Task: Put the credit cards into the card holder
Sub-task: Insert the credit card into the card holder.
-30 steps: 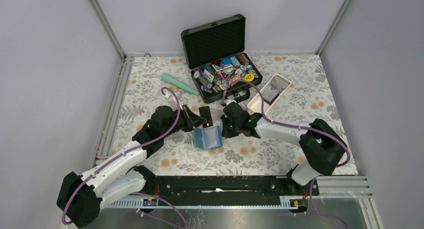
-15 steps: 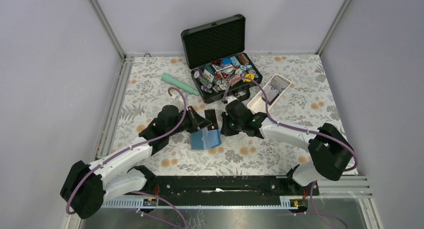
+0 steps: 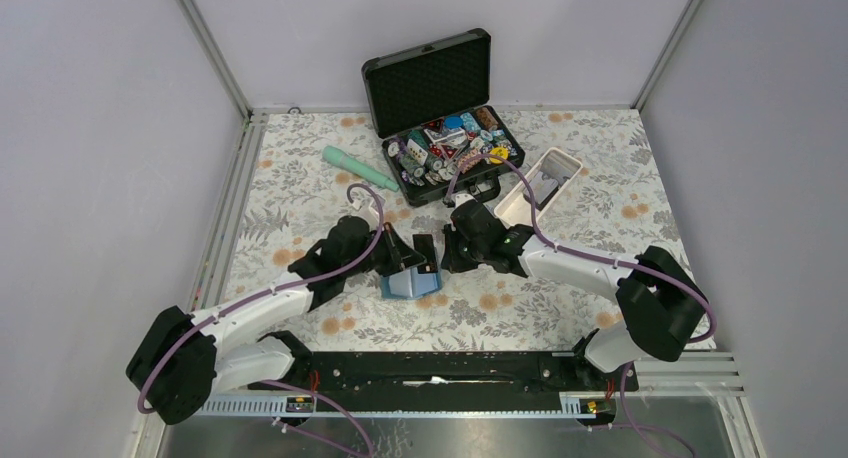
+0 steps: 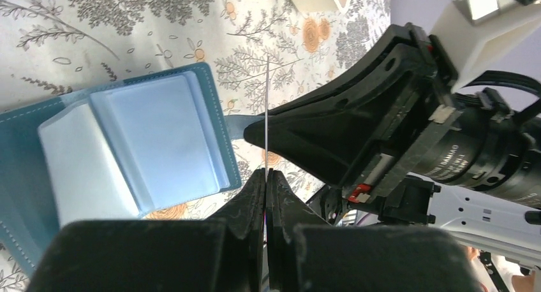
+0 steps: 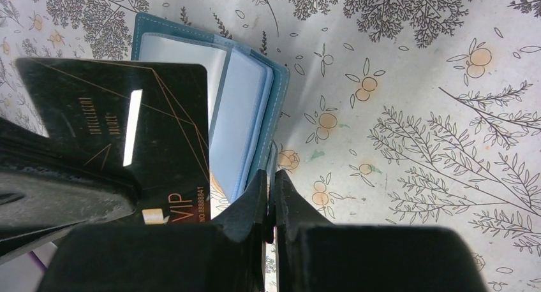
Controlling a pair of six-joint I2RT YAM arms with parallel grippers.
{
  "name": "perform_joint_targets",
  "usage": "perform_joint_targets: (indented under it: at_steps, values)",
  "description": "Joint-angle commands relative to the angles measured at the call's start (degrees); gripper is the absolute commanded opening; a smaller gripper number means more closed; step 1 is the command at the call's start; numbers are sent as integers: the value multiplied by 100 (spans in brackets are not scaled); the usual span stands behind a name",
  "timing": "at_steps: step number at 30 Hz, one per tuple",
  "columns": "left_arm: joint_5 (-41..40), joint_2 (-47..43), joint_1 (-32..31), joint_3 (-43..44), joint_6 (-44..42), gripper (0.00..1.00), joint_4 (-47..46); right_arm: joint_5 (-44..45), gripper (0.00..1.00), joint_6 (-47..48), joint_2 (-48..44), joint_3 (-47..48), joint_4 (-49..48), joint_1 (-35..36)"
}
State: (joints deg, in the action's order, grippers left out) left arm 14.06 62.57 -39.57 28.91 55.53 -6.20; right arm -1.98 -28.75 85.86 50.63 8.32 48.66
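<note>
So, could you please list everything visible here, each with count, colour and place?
card holder: one, teal, open, between pincers
credit card: one, black, above card holder
case: one, black, open, far centre
poker chips: many, mixed colours, inside case
tray: one, white, right of case
tube: one, mint green, left of case
left pincer: black, shut on credit card
right pincer: black, shut on card holder tab

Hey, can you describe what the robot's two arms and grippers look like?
The left arm and right arm both have white links between bulky black joints, each with a purple cable looping along it. The left gripper and right gripper are matte black with flat, tapered fingers. The right wrist motor carries small white lettering, with a red tab nearby.
</note>
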Motion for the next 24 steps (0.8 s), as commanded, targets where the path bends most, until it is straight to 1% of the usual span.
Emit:
perform_joint_targets:
  at_steps: [1,7,12,15,24]
  values:
    - [-265,-53,-31,-56,-82,0,139,101,0,-12,-88,69,-5,47]
    - [-507,-68,-24,-150,-165,0,562,132,0,31,-13,53,-1,42]
    - [-600,-59,-16,-327,-140,0,611,184,0,68,161,7,-9,47]
    - [-634,-59,17,-441,-109,0,602,380,0,108,280,-13,-8,47]
    - [-593,-33,266,-578,-218,0,604,443,0,168,476,-20,-6,46]
